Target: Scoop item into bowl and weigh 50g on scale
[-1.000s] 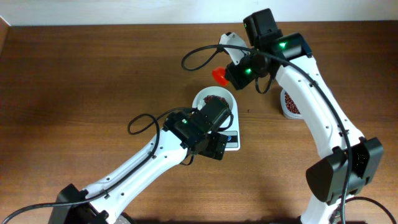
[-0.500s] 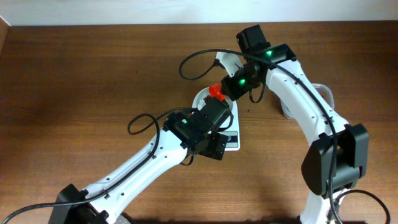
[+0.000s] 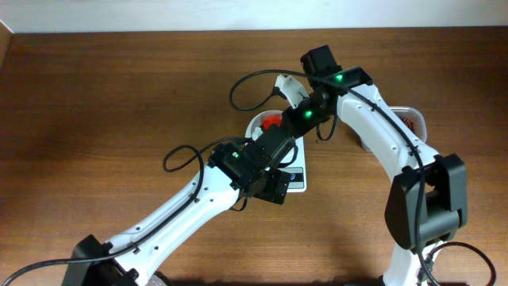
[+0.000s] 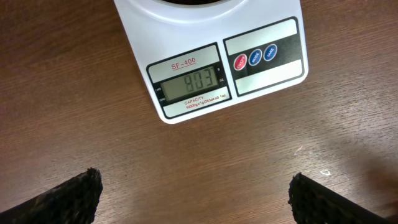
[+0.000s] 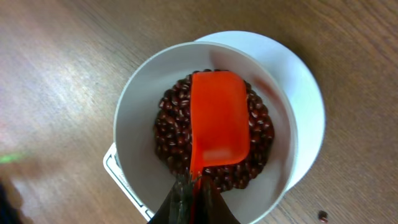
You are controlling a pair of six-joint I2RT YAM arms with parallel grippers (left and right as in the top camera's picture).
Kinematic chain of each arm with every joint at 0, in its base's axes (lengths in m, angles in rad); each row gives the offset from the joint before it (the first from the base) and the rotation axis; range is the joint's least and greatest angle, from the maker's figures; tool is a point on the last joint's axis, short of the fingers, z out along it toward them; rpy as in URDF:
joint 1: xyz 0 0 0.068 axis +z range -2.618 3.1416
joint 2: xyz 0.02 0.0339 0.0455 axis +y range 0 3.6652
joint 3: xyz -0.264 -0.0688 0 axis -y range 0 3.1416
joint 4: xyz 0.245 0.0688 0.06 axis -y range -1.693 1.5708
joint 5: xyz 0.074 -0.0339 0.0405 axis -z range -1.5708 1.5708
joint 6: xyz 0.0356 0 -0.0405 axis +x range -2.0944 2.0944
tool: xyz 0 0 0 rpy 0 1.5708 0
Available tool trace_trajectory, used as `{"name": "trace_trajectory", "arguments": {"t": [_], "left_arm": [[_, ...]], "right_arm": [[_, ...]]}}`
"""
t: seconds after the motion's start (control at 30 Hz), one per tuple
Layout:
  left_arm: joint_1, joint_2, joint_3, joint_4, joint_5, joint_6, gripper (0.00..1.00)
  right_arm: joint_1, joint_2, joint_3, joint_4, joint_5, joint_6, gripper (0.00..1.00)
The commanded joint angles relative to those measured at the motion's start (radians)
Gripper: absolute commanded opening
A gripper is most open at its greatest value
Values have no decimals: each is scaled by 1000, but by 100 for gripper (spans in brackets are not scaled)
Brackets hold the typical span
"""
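Beans (image 5: 171, 134) heap in bowl (image 5: 134, 112) directly beneath right end effector (image 5: 191, 193), which is clamped on the red scoop (image 5: 217, 118) handle. Left end effector (image 4: 196, 202) gapes wide and empty, scale (image 4: 261, 71) display (image 4: 189, 81) ahead of it. Judgement: tip gently, trickle beans, watch reading.

The scale (image 4: 205, 28) bore "SF-400" above its display (image 4: 189, 82), which read 803; "CAPACITY" stood printed beneath, finer print illegible

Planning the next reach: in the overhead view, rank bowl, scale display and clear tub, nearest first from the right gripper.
1. Bowl, directly beneath the right gripper.
2. Scale display, lower in the picture.
3. Clear tub, far right.
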State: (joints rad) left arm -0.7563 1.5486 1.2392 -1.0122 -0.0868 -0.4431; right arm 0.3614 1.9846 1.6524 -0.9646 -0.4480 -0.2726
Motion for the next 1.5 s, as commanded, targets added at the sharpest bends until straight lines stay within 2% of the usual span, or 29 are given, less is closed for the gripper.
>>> {"name": "trace_trajectory", "arguments": {"t": [0.0,0.2,0.3,0.5,0.6,0.73,0.93,1.07,1.13,1.33,1.47], "left_arm": [[-2,3,-6,-2,-11,-13,99],[-2,3,-6,-2,-11,-13,99],[-2,3,-6,-2,-11,-13,99],[-2,3,-6,-2,-11,-13,99],[-2,3,-6,-2,-11,-13,99],[-2,3,-6,-2,-11,-13,99],[-2,3,-6,-2,-11,-13,99],[-2,3,-6,-2,-11,-13,99],[-2,3,-6,-2,-11,-13,99],[-2,3,-6,-2,-11,-13,99],[-2,3,-6,-2,-11,-13,99]], "right_arm": [[5,14,-26,-24,-92,1,6],[4,13,-20,-74,-102,7,6],[-2,13,8,-79,-113,72,6],[-95,13,29,-79,-426,72,7],[-135,13,29,-78,-441,72,6],[-89,13,35,-73,-251,72,4],[-55,10,197,-172,-70,72,4],[35,12,198,-199,203,72,4],[79,16,196,-198,281,72,4],[94,14,210,-169,243,72,4],[50,8,389,-276,187,98,4]]}}
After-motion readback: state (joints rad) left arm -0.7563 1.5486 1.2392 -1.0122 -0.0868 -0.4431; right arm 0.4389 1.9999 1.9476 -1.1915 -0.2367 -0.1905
